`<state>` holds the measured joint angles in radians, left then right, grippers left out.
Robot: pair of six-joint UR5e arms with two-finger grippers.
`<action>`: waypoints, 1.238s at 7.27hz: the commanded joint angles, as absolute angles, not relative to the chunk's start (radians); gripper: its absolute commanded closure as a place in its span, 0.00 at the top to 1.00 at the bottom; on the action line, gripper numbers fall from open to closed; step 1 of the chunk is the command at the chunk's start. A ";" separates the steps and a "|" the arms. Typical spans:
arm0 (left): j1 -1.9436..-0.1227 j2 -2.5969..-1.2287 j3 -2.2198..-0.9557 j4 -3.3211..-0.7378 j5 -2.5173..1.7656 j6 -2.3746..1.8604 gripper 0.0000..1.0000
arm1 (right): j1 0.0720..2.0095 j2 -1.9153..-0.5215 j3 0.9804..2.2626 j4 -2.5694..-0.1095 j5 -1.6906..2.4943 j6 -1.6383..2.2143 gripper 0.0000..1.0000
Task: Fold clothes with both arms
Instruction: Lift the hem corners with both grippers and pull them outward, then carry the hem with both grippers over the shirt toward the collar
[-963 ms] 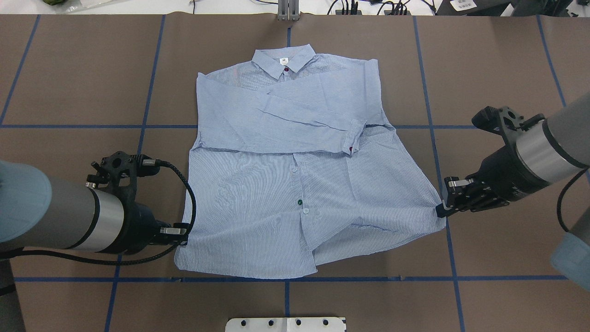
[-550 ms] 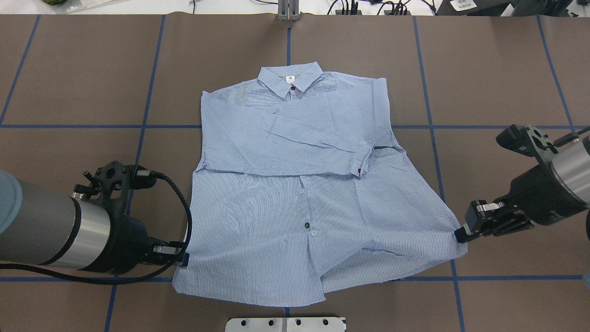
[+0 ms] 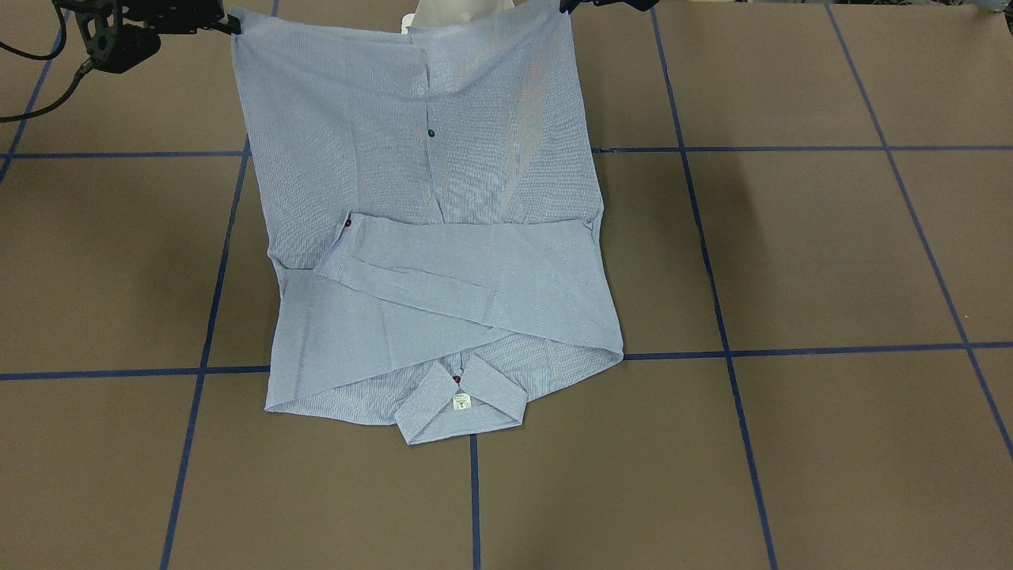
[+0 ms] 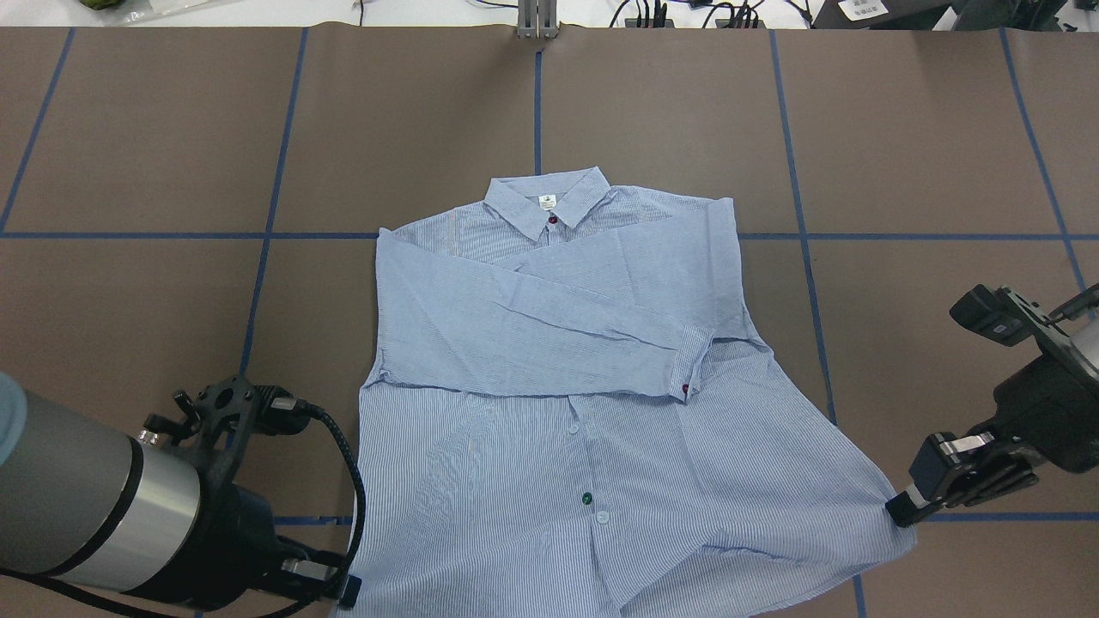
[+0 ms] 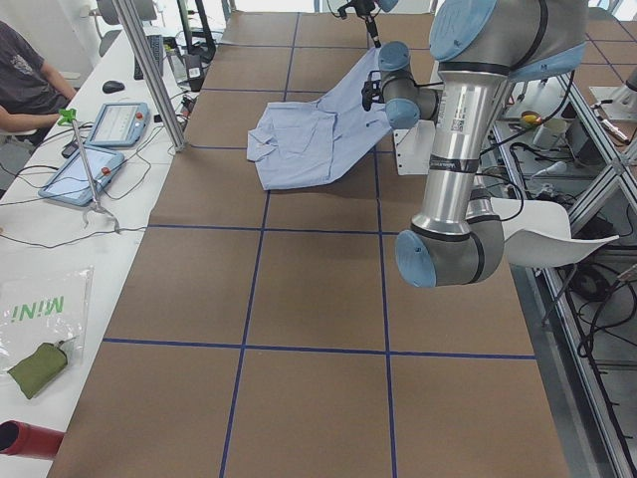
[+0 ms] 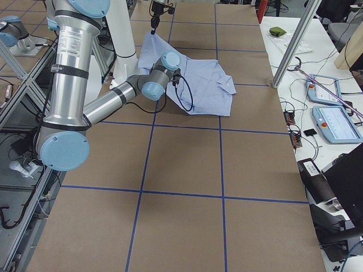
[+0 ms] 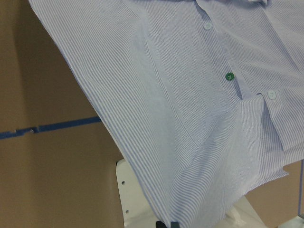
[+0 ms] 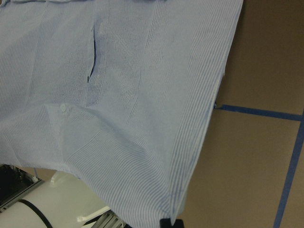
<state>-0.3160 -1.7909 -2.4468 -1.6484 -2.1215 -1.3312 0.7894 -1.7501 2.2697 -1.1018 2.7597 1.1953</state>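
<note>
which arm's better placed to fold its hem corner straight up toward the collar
Left, probably. The left tool pinches the shirt hem in line with that side edge; the right tool holds a corner flared out wide and must swing inward.

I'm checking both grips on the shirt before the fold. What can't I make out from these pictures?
1. Shirt hem's middle: cut off by the overhead view's bottom edge.
2. Left gripper: jaws partly behind their own cable overhead; its wrist view shows only a dark tip; cropped by the front view's top edge.
3. Right gripper: how deep the cloth sits, hidden by the corner itself.
4. Collar label: print too small.
</note>
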 commanded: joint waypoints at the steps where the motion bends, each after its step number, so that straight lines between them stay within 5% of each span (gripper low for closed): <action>1: -0.305 -1.792 -2.457 -1.647 -2.132 -1.335 0.00 | 0.788 -1.746 2.185 -0.993 2.781 1.198 0.00; 9: -0.609 -1.885 -2.168 -1.661 -2.131 -1.234 0.00 | 0.976 -1.384 1.760 -0.919 2.724 1.193 0.00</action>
